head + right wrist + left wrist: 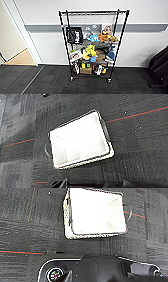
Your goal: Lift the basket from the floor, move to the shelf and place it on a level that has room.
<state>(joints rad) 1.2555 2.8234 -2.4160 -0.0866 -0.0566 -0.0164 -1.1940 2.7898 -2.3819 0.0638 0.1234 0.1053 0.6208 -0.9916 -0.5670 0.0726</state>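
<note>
Head view: shelf (93, 45), a tall narrow black wire rack on small castors, upright on the floor (50, 82) against a white wall (140, 47) with a grey band. Top level (93, 13) is a wire grid with a low raised rim, bare. Lower tiers crowded with toys (100, 37), boxes and a black bag (74, 35) hung at one side. Floor: dark grey carpet tiles, faintly striped.

Left wrist view: basket (96, 213) on the carpet, upright and open to the camera, lying apart from the robot's dark hardware. Rectangular; long axis across the picture. Cream speckled weave on the outer wall, dark rim, white cloth lining, one thin dark loop handle at a short end. End effector state: open.

Right wrist view: same basket (80, 140) (seen from above), long axis on a diagonal, resting on the carpet. Lining white, creased at the corners. End effector state: open.
</note>
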